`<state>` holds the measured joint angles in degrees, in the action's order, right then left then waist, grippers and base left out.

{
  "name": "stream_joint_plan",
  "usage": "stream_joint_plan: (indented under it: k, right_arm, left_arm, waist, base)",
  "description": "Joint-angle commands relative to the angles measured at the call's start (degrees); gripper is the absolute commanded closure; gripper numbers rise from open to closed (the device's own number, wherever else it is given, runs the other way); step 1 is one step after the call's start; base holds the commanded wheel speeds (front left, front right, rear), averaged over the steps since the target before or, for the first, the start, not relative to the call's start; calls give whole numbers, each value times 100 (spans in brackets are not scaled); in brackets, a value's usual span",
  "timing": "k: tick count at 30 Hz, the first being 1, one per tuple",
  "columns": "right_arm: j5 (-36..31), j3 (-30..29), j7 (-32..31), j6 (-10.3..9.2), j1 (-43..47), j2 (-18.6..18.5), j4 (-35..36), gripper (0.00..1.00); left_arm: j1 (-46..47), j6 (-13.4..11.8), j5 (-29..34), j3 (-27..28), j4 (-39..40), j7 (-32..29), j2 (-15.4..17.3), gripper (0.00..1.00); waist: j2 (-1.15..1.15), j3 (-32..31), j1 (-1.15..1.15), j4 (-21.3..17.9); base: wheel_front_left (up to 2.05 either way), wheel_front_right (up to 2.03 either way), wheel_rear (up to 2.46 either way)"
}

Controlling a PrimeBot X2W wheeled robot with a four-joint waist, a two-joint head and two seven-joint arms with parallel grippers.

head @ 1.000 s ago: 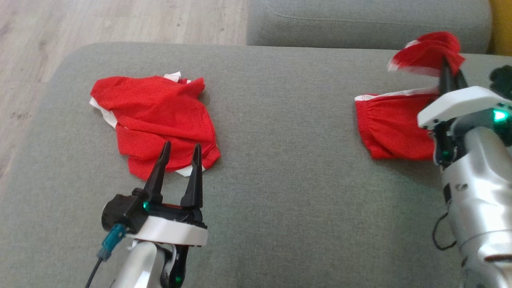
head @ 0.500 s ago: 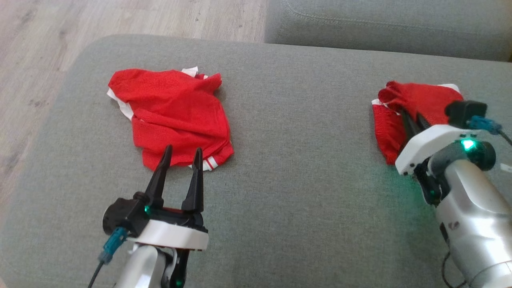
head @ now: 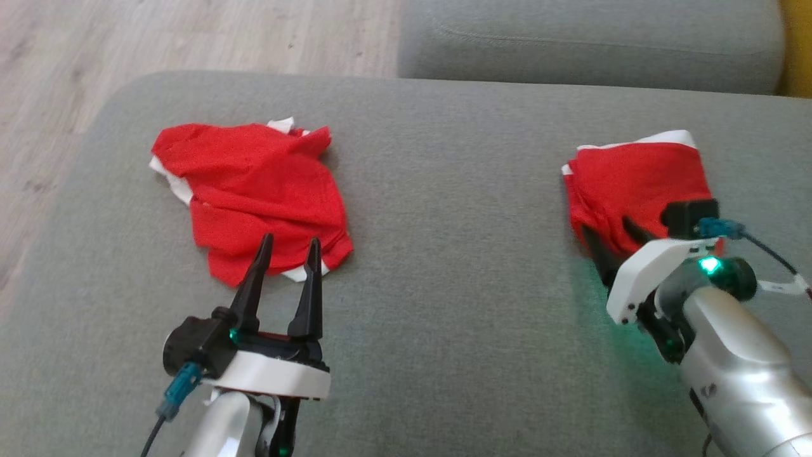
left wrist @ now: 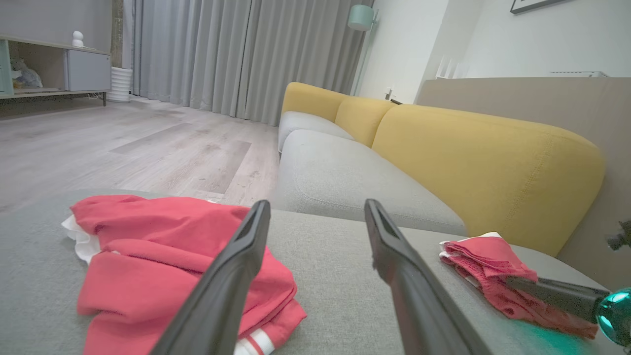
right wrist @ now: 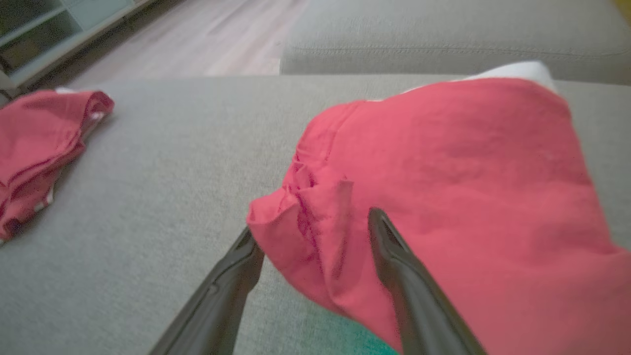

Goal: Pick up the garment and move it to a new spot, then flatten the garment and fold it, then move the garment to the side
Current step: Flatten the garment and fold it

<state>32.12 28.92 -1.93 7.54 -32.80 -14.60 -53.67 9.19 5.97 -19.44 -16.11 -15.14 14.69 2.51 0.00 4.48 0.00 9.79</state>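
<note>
1. Your right gripper [head: 608,228] is releasing. Clamped a couple of seconds ago, it is now gaping wide and gripping nothing, straddling the folded garment's [head: 634,178] near corner.
2. That garment is lying flat, right side of the sofa cushion [head: 457,254]. The fold is looking done, with the sideways move still pending.
3. Your left gripper [head: 290,241] is hovering open and empty by the crumpled garment [head: 254,184].

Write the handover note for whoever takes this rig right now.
Left gripper: open, poised at the near edge of the crumpled red garment, on the left of the grey cushion.
Right gripper: open, fingers astride the near corner of the folded red garment, on the cushion's right.
Done: right garment looks folded.
To do: flatten, fold and set aside the crumpled one.
</note>
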Motion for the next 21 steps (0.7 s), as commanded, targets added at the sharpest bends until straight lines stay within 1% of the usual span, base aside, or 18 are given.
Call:
stream_joint_plan:
  k: [1, 3, 6, 9, 11, 13, 15, 16, 19, 21]
  right_arm:
    - [85, 30, 177, -5, -156, -43, 219, 0]
    - [192, -99, 667, -5, -196, -107, 432, 0]
    - [209, -268, 1084, -5, -146, -170, 622, 0]
    - [-55, -488, 1476, -5, -45, -251, 891, 0]
    - [-244, -776, 1600, -5, 103, -233, 1115, 0]
    - [-585, -1078, 1658, -5, 305, -198, 1388, 0]
    - [-913, -1429, 1681, -5, 600, -55, 1724, 0]
    - [-1254, -1810, 1688, -5, 966, 154, 2146, 0]
    - [-1748, -2292, 1690, -5, 1585, 528, 2779, 0]
    - [-1952, -2542, 1691, -5, 1928, 771, 3060, 0]
  left_arm:
    - [136, -24, 14, 195, 165, 30, 37, 0]
    - [143, -20, 15, 195, 184, 30, 37, 0]
    - [145, -31, 1, 226, 219, 30, 37, 0]
    - [138, -70, -29, 286, 267, 30, 37, 0]
    - [134, -116, -78, 344, 316, 30, 37, 0]
    - [131, -140, -29, 387, 333, 30, 37, 0]
    - [93, -164, -14, 472, 334, 30, 37, 0]
    - [49, -175, -23, 555, 348, 30, 37, 0]
    - [-30, -186, -61, 613, 362, 30, 37, 0]
    - [-81, -181, -86, 593, 353, 30, 37, 0]
  waist:
    - [0, -59, 0, -86]
    - [0, -143, 0, -209]
    - [0, -240, 0, -335]
    - [0, -297, 0, -472]
    - [0, -325, 0, -575]
    - [0, -336, 0, -684]
    - [0, -357, 0, -789]
    - [0, -362, 0, -873]
    - [0, -338, 0, -959]
    - [0, -309, 0, -1005]
  base:
    - [0, 0, 0]
    - [0, 0, 0]
    - [0, 0, 0]
    - [0, 0, 0]
    - [0, 0, 0]
    - [0, 0, 0]
    - [0, 0, 0]
    - [0, 0, 0]
    - [0, 0, 0]
    - [0, 0, 0]
